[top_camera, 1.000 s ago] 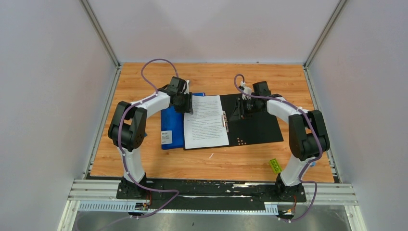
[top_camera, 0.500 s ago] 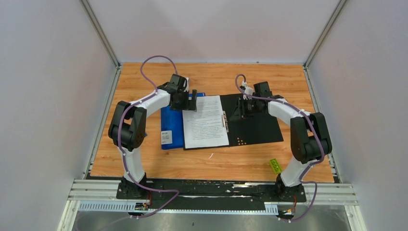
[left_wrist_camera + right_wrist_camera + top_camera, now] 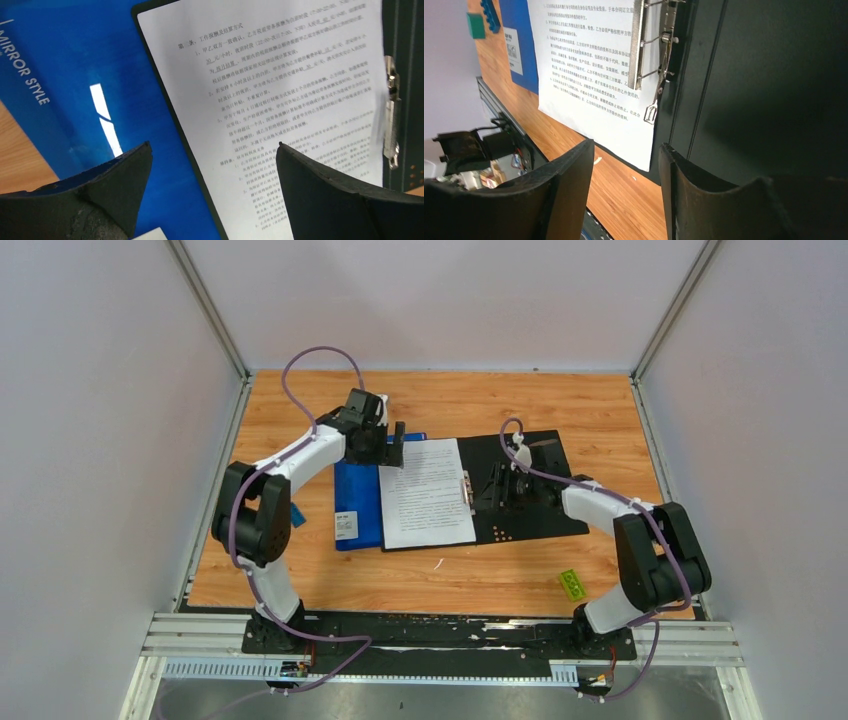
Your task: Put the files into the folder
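The files (image 3: 428, 492) are white sheets printed with black text. They lie flat on the left half of the open black folder (image 3: 545, 490), with the metal clamp (image 3: 467, 490) along their right edge. My left gripper (image 3: 393, 448) hovers open over the sheets' far left corner, nothing between its fingers. In the left wrist view the gripper (image 3: 214, 145) straddles the folder's left edge, above the files (image 3: 280, 100). My right gripper (image 3: 500, 488) is open and empty above the folder's right half, beside the clamp. Its wrist view shows the gripper (image 3: 626, 145), the files (image 3: 584, 65), the clamp (image 3: 659, 60) and the folder (image 3: 764, 90).
A blue folder (image 3: 355, 505) marked "MIRROR STYLE" (image 3: 75, 90) lies partly under the black folder's left side. A small green object (image 3: 573, 585) sits on the wooden table near the right arm's base. Grey walls close in three sides.
My left gripper has opened wide and drawn slightly back from the sheets' corner. My right gripper has moved nearer along the folder's right half and opened wider.
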Controlling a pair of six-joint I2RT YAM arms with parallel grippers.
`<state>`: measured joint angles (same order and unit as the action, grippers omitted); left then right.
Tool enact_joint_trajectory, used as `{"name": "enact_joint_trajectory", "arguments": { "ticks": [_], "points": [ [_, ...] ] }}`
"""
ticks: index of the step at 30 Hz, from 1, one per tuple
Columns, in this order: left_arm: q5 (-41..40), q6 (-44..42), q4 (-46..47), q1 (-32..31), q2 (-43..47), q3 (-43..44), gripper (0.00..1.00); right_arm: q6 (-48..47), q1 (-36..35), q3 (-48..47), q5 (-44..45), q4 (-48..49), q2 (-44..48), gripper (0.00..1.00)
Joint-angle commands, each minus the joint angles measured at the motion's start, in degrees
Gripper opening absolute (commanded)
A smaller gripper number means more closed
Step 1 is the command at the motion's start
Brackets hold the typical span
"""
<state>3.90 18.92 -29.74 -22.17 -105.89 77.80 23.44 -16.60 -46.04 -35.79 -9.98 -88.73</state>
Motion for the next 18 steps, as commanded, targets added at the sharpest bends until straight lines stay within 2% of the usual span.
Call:
{"name": "enact_joint_trajectory", "arguments": {
  "ticks": [1, 3, 6, 11, 13, 18],
  "points": [
    [0.6, -2.0, 4.9, 0.6, 9.1, -3.4, 1.0, 11.8, -0.9, 6.3, 0.7, 13.8, 3.5, 0.52],
    [3.3, -1.9, 6.6, 2.6, 10.7, -5.3, 1.0, 14.7, -1.9, 8.8, 1.5, 17.2, 4.4, 0.52],
    [12.4, -0.1, 11.5, 6.2, 13.1, -8.9, 0.99, 17.3, -2.9, 11.4, 3.6, 20.7, 5.6, 0.54],
    [20.5, -1.5, 14.9, 6.7, 14.6, -11.7, 0.79, 20.4, -3.0, 12.9, 4.0, 25.6, 4.0, 0.56],
    [21.8, -2.1, 15.1, 6.2, 14.2, -12.5, 0.71, 21.5, -3.0, 12.9, 3.7, 27.2, 2.9, 0.56],
    [18.9, -3.7, 15.1, 2.5, 12.7, -13.9, 0.58, 24.0, -3.0, 13.4, 5.2, 29.5, 1.5, 0.56]
  ]
}}
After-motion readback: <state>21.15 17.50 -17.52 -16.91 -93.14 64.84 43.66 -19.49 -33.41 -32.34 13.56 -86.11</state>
